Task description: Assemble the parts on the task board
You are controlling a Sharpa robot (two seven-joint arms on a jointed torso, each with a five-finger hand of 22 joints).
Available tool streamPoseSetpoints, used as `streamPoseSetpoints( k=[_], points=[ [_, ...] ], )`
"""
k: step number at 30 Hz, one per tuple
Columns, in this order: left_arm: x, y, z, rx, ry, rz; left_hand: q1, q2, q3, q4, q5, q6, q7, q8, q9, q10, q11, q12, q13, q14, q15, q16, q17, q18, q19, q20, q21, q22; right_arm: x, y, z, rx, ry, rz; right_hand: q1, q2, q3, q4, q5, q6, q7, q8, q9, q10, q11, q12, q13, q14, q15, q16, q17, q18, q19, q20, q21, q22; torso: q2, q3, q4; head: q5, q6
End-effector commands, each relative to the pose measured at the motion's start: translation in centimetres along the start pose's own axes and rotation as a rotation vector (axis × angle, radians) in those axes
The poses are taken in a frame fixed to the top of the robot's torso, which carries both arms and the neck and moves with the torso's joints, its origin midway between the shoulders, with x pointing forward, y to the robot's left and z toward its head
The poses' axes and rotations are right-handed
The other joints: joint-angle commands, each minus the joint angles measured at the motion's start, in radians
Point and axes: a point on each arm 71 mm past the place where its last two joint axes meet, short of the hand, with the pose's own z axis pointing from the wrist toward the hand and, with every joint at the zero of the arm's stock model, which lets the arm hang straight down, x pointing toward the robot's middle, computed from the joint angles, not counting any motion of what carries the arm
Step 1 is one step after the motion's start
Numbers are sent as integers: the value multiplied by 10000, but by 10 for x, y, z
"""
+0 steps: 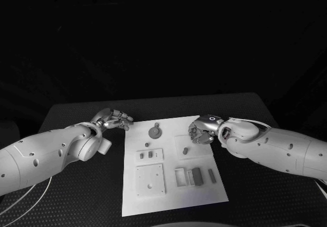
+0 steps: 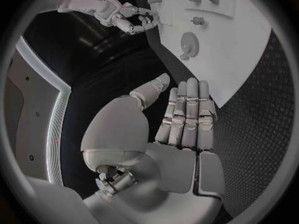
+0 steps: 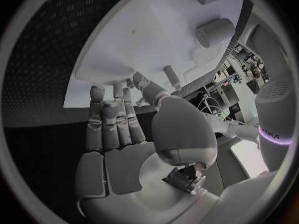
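Left hand: I see my left hand (image 1: 116,119) left of centre, just off the task board (image 1: 170,189), fingers straight, slightly apart, holding nothing.
Right hand: my right hand (image 1: 203,128) hovers over the board's upper right corner, fingers loosely curled, empty.
Parts: the gear-like part (image 1: 155,132) lies between both hands.
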Motion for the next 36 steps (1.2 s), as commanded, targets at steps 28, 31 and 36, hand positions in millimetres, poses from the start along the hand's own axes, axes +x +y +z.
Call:
streamPoseSetpoints(
  k=[28, 31, 36],
  points=[
    [-1, -1, 1, 7, -7, -247, -93, 18, -75, 16, 2, -123, 39, 55, -38, -244, 48, -53, -51, 95, 25, -176, 190, 45, 143, 18, -121, -68, 19, 14, 4, -66, 818, -1587, 88, 444, 1515, 15, 2, 1171, -402, 454, 161, 1549, -476, -146, -38, 1059, -478, 119, 13, 133, 719, -287, 21, 170, -3, -3, -13, -14, -198],
    [-1, -1, 0, -7, -23, -245, -90, 8, -79, 13, 2, -136, 44, 51, -43, -268, 57, -54, -57, 93, 26, -196, 212, 48, 153, 18, -128, -75, 19, 15, 4, -25, 710, -1777, 91, 436, 1522, 14, 3, 1182, -406, 458, 163, 1562, -481, -152, -39, 1067, -483, 118, 15, 133, 725, -291, 19, 170, -3, -5, -15, -10, -202],
    [-1, -1, 0, -16, -49, -240, -91, 1, -83, 16, 3, -152, 51, 47, -49, -293, 67, -53, -65, 89, 30, -224, 241, 49, 161, 22, -139, -85, 18, 15, 5, 98, 630, -2021, 89, 427, 1529, 16, 3, 1194, -410, 461, 166, 1576, -485, -160, -39, 1071, -488, 116, 17, 133, 729, -294, 14, 169, -5, -4, -17, -35, -191]
  ],
)
